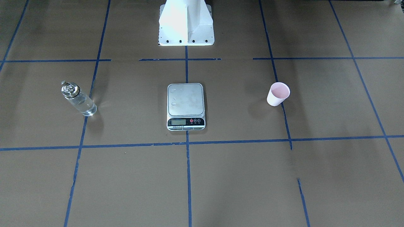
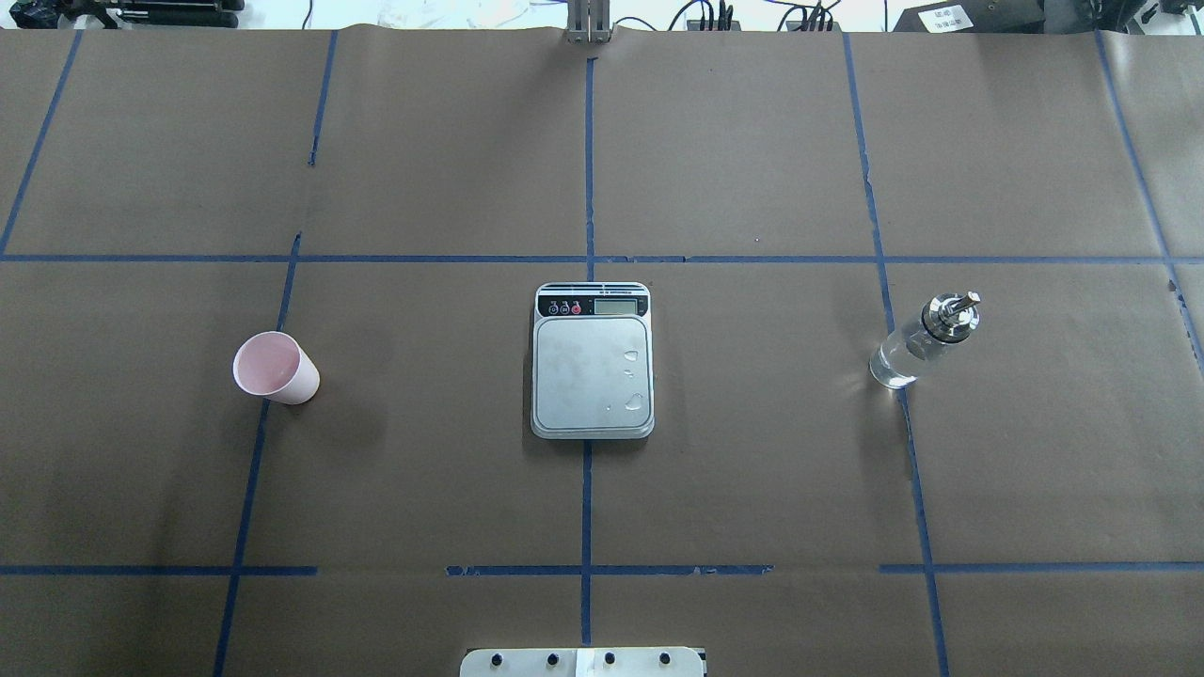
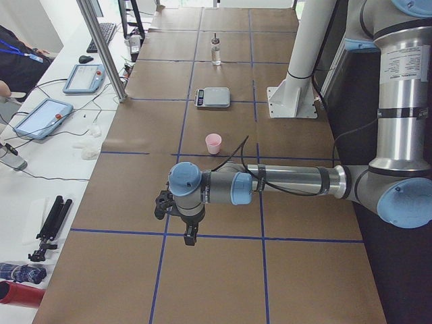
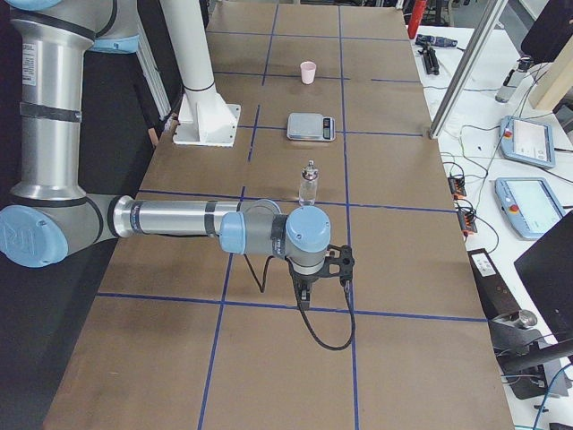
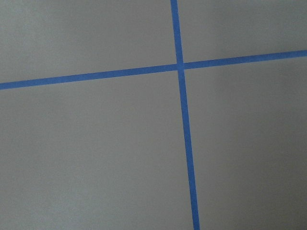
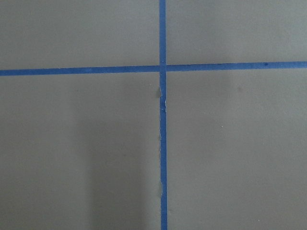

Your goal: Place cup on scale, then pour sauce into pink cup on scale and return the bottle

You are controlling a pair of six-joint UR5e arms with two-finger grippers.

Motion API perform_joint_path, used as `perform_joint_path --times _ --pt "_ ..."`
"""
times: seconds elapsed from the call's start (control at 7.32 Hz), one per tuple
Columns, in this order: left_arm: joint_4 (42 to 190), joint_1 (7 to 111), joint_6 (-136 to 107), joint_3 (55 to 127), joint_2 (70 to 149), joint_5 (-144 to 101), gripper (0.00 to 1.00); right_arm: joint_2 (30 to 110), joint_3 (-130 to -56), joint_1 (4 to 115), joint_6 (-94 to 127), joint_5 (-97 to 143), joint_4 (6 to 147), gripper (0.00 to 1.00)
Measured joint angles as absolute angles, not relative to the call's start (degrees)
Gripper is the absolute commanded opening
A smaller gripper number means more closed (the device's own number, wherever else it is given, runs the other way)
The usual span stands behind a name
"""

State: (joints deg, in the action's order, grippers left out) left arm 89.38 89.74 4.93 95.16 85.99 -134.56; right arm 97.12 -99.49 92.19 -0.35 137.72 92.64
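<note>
- Left gripper (image 3: 191,233), one of two, hangs over the table (image 2: 752,141) at the robot's left end. You see it only from the side, so you cannot tell how wide it stands.
- One cup (image 2: 276,368) stands upright, mouth up, near that gripper on its inward side, apart from it.
- One scale (image 2: 593,362) lies flat between both grippers, well apart from each, with its display strip away from the robot's base. A few droplets (image 2: 638,402) sit on its platform.
- One bottle (image 2: 922,343) stands with its long axis vertical, clear sauce (image 2: 894,365) inside, near the right gripper (image 4: 304,296). Its spout is too small for you to read a direction.
- You cannot tell the right gripper's opening either.
</note>
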Motion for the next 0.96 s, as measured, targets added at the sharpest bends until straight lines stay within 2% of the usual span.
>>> perform_joint_path --times 0.41,0.82,0.96 --pt "89.1 89.7 4.5 98.6 86.8 -133.2 1.00 97.1 -99.8 92.2 -0.4 137.7 92.6 1.00" --pt "90.0 89.2 4.5 109.5 88.3 -132.2 1.00 97.2 -101.0 92.2 -0.3 138.8 92.6 1.00" --pt "91.8 88.3 3.2 110.8 88.7 -134.4 1.00 97.3 -101.6 92.2 -0.3 140.2 92.6 1.00"
